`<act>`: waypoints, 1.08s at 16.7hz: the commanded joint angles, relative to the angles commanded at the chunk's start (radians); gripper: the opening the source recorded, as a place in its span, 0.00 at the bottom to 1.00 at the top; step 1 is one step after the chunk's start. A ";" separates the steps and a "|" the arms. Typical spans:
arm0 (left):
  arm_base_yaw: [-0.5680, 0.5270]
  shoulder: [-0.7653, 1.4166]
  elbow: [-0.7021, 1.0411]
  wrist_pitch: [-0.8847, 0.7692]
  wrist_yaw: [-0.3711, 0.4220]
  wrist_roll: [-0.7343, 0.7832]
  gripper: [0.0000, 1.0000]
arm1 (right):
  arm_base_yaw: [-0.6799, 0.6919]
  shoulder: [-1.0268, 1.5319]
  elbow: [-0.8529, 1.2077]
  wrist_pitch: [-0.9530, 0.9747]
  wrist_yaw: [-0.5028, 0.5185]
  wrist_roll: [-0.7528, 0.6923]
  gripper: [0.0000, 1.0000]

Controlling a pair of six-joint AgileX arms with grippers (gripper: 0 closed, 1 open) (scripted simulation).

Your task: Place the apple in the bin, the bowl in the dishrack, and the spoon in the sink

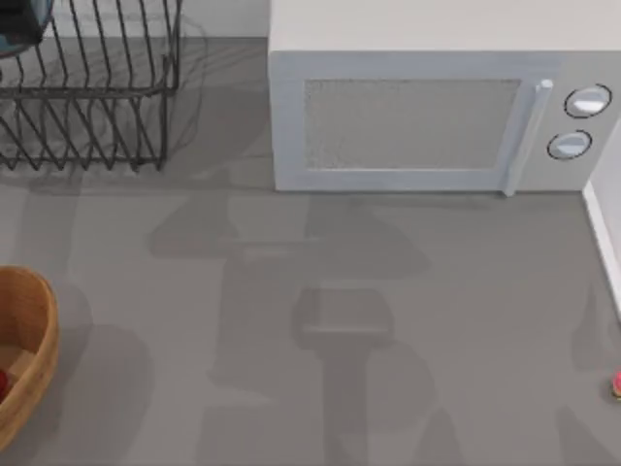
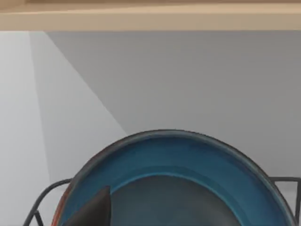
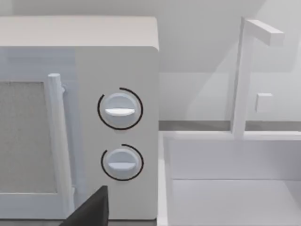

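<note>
Two of three jobs look settled, judging from the left of the table; at the far left the round deep blue bowl with its thin reddish-brown rim lies among the bars of the black thin-wire dishrack, with the left tool close over it; I cannot tell whether that tool grips the bowl or is open. At the near left the small glossy red apple lies inside the round tan-orange wooden bin. Past the white microwave oven, the small pink-red spoon lies at the near right edge, seemingly the step in hand; the right tool, its opening not readable, faces the white sink at the far right. It should probably descend squarely, pinch across the spoon's narrow width, lift clear of the sink's wall, then release low inside.
</note>
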 joint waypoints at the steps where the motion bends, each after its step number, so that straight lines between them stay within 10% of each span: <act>1: -0.002 -0.068 -0.035 -0.031 -0.004 0.000 1.00 | 0.000 0.000 0.000 0.000 0.000 0.000 1.00; 18: -0.057 -1.486 -0.775 -0.695 -0.088 -0.016 1.00 | 0.000 0.000 0.000 0.000 0.000 0.000 1.00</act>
